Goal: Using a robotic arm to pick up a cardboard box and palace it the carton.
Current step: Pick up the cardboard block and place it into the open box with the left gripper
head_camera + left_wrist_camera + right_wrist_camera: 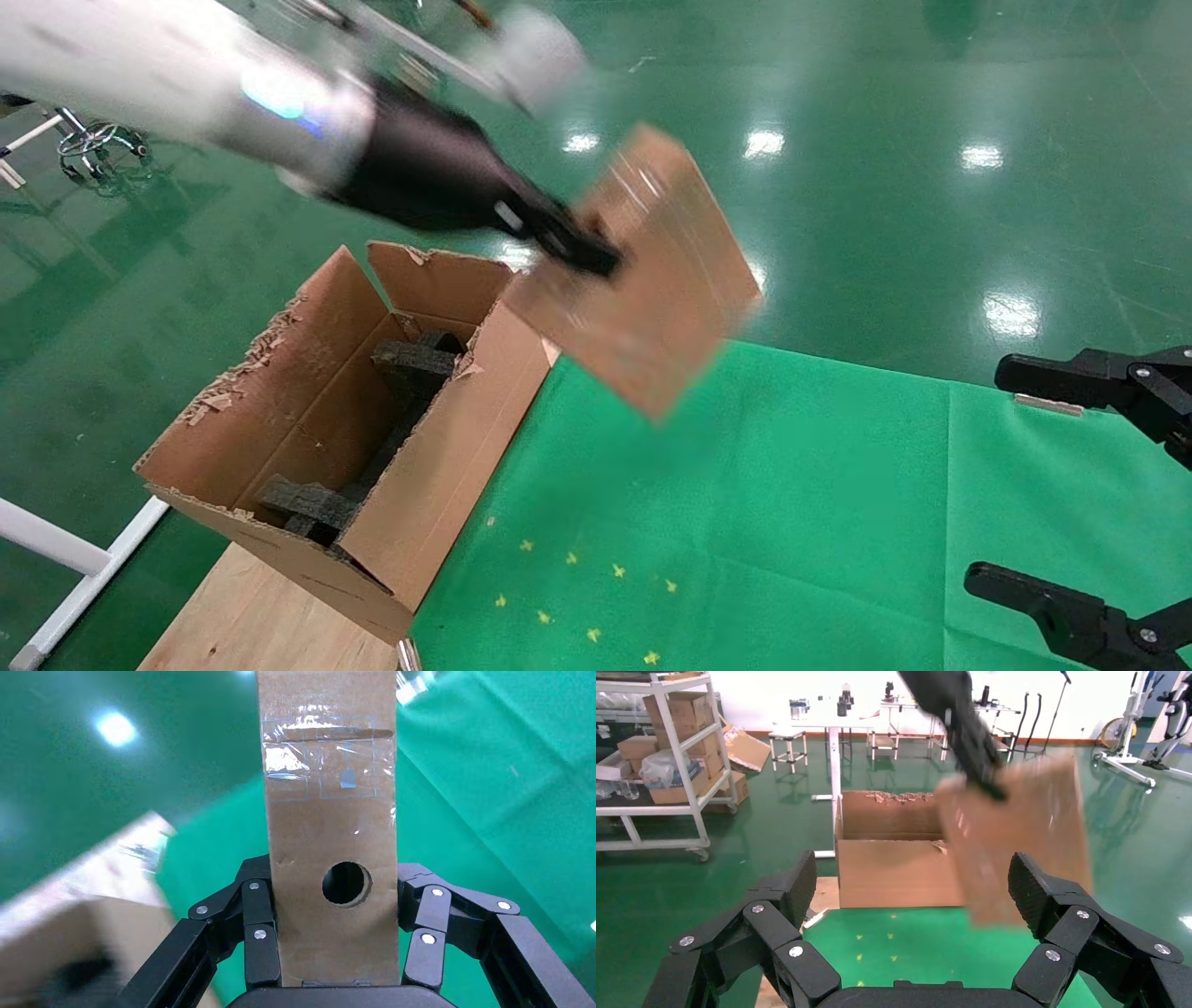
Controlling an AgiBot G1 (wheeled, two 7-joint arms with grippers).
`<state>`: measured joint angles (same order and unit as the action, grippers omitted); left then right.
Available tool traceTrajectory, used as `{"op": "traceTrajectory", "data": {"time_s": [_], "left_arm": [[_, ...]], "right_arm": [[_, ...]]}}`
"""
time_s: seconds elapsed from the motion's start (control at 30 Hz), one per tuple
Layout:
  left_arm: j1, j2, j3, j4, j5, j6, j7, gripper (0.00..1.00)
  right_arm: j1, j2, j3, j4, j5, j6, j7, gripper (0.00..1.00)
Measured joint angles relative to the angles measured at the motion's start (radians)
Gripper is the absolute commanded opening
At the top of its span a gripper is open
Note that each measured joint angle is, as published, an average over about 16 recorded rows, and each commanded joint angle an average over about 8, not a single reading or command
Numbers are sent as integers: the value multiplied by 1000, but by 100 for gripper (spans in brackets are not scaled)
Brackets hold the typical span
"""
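The left claw (582, 250) is clamped tight on the cardboard box (643, 280). In the left wrist view its black fingers (258, 934) press on both sides of the box's thin edge, close to a small round hole (346, 883). Shiny clear tape (327, 759) is stuck on that same edge, farther from the claw. The claw sits at the end of the robotic arm (186, 89), which is white and comes in from the far left.

The cardboard box is up in the air and tilted. It touches nothing but the claw. It hangs over the far edge of the green table (792, 522), just to the right of the carton (363, 438).

The carton is big and brown. It stands open at the left edge of the table, with its near end on a wooden board (251, 615). Its top flaps are ragged and torn. Black foam blocks (410, 363) lie inside it.

Little yellow marks (577, 596) dot the near part of the green table.

The right claw (1108, 494) waits at the right side, over the table and well apart from the box. Its two black fingers are spread wide and hold nothing.

Past the table is a shiny green floor (931, 186).
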<state>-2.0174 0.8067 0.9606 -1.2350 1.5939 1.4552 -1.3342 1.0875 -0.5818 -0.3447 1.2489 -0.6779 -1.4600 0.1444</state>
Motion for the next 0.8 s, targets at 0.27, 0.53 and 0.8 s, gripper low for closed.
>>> {"op": "traceTrajectory", "data": {"time_s": [0.27, 0.53, 0.8], "left_arm": [[-103, -138, -55, 204, -10, 43, 283, 0], [-179, -213, -36, 446, 69, 91, 547, 0], [-188, -216, 12, 684, 152, 69, 731, 0]], "right_arm": [[0, 0, 0, 0, 0, 0, 0, 100], [0, 0, 0, 0, 0, 0, 0, 100], [0, 0, 0, 0, 0, 0, 0, 100]]}}
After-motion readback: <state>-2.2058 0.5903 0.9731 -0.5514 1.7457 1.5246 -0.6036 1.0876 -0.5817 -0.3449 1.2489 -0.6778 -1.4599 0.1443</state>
